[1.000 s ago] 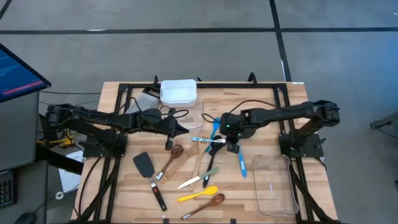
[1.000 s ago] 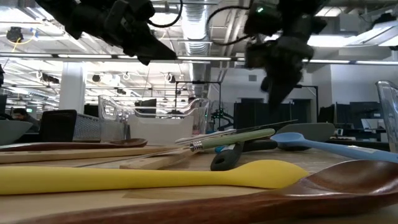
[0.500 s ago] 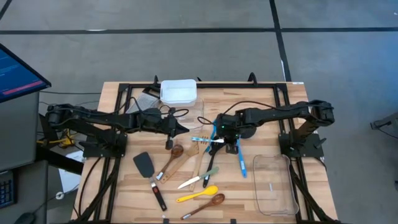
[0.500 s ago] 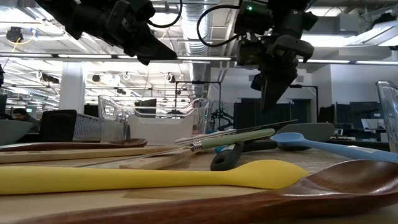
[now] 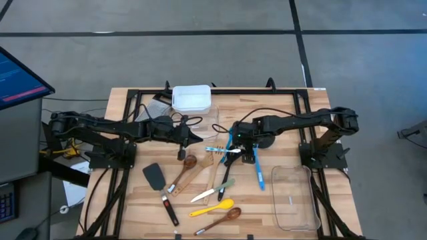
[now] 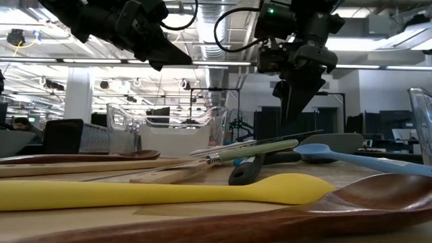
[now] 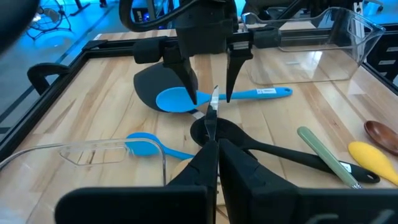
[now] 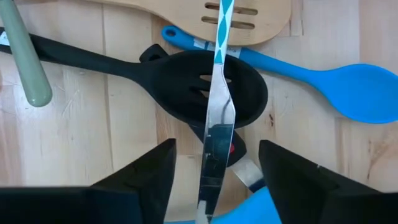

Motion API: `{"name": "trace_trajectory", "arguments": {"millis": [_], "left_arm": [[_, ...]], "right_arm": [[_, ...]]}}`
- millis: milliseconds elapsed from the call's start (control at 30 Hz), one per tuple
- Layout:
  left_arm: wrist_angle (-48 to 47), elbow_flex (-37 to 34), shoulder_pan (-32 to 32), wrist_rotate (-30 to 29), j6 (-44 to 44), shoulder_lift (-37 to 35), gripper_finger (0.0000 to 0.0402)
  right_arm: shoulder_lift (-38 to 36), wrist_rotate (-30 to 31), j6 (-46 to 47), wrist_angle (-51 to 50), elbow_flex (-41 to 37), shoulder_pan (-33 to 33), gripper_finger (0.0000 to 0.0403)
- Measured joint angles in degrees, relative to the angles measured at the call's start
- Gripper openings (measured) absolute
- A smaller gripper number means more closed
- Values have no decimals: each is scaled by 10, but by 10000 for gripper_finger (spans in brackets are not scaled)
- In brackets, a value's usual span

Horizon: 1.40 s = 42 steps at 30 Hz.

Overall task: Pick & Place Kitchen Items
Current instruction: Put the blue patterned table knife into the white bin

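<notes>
— Where was the knife [image 8: 214, 134] relative to the right end effector [image 5: 241, 145]?

— Directly beneath it, mid-surface [image 5: 280, 110]. Its fingers [image 8: 140, 171] stood spread wide on either side of the blade, gripping nothing.

— And which way did the knife run?

— In the high view, roughly left to right; its white-and-teal patterned handle crossed the wooden slotted turner [image 8: 214, 15], while the blade lay over the black slotted spoon [image 8: 186, 84]. A blue spoon [image 8: 348, 87] lay just beside them.

— The left end effector [image 5: 197, 137]?

— Pinched shut, empty, raised left of the pile.

— Anything hard to make out?

— The knife's tip was cut off at the right wrist view's edge, between the fingers.
</notes>
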Motion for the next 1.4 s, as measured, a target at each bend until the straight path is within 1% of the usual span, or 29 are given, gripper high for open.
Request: {"name": "trace_trajectory", "arguments": {"millis": [133, 200, 267, 333, 400, 467, 600, 900, 1000, 1200, 1400], "left_arm": [[0, 0, 0, 0, 0, 0, 2], [0, 0, 0, 0, 0, 0, 2], [0, 0, 0, 0, 0, 0, 2], [0, 0, 0, 1, -7, 0, 2], [0, 0, 0, 3, -13, 0, 2], [-6, 0, 0, 2, -13, 0, 2], [-7, 0, 0, 2, -13, 0, 2], [-5, 0, 0, 1, -13, 0, 2], [-5, 0, 0, -1, -13, 0, 2], [-5, 0, 0, 0, -13, 0, 2], [-5, 0, 0, 0, -13, 0, 2]], "right_arm": [[3, 0, 0, 1, 0, 0, 222], [21, 0, 0, 14, 0, 0, 217], [32, 1, 0, 2, -2, 0, 212], [56, 3, -5, 26, 3, 0, 207], [71, 4, -4, -8, -2, -1, 201], [90, 3, -1, 8, 3, -2, 196], [105, 5, -2, -2, 4, -2, 183], [93, 1, -6, -15, 5, -4, 149], [93, -1, -4, -38, 21, -10, 143], [93, 0, -19, -44, 52, -16, 136], [93, 0, -45, -100, 100, -20, 132]]}}
